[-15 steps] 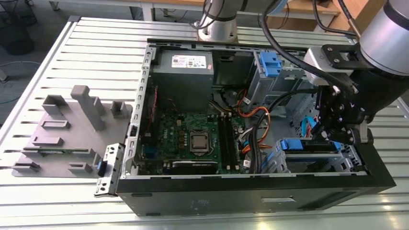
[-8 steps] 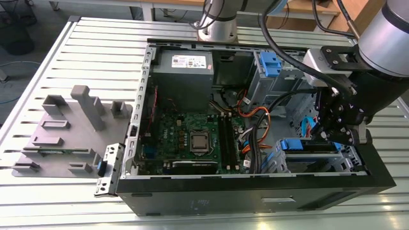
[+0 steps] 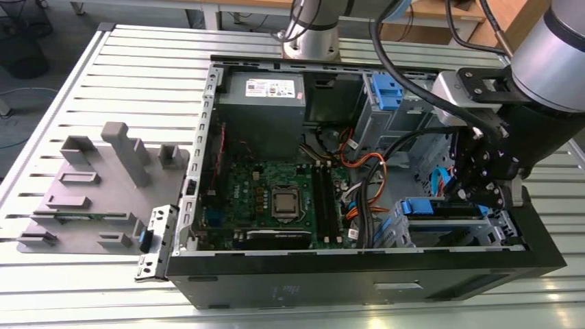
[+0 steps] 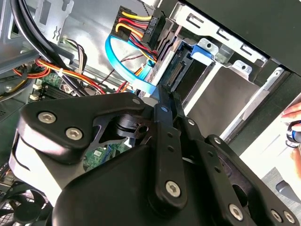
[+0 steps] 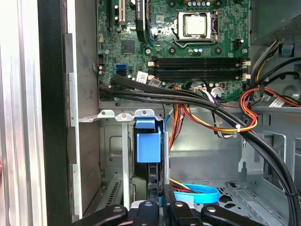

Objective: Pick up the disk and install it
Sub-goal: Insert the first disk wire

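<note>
First wrist view: jaws nearly closed on the disk (image 5: 149, 176) upright inside the bay (image 5: 113, 141).

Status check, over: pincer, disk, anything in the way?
Pincer low in the case, right at the disk. Disk on edge inside the bay cage. Blue cable close beside pincer.

Open computer case (image 3: 366, 274) on slatted table (image 3: 128, 75); grey fixture (image 3: 101, 185) beside it.
</note>
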`<state>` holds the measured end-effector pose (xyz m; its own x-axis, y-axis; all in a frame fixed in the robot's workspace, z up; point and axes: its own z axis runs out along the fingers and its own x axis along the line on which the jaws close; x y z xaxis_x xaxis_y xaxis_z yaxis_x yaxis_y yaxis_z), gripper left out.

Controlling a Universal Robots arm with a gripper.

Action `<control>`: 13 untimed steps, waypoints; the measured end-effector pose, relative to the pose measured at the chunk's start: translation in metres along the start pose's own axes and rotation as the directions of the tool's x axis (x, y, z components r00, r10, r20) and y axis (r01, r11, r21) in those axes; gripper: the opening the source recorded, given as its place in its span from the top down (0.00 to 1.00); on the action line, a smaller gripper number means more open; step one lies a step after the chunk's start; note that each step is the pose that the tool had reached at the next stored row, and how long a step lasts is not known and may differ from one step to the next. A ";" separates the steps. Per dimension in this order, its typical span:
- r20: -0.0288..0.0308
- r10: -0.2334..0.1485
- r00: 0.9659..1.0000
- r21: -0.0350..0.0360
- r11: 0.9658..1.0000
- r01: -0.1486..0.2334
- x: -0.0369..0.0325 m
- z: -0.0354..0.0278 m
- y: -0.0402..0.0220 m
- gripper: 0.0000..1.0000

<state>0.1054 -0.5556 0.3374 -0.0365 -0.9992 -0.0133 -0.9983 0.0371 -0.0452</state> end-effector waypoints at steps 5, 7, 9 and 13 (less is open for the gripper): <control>0.000 0.000 1.000 0.000 1.000 0.000 0.0010 0.0009 0.0005 0.84; 0.000 0.000 1.000 0.000 1.000 0.000 0.0012 0.0013 0.0005 0.84; 0.000 0.000 1.000 0.000 1.000 0.000 0.0013 0.0019 0.0005 0.84; 0.000 0.000 1.000 0.000 1.000 0.000 0.0013 0.0025 0.0005 0.84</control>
<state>0.1049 -0.5569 0.3349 -0.0365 -0.9992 -0.0132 -0.9983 0.0371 -0.0452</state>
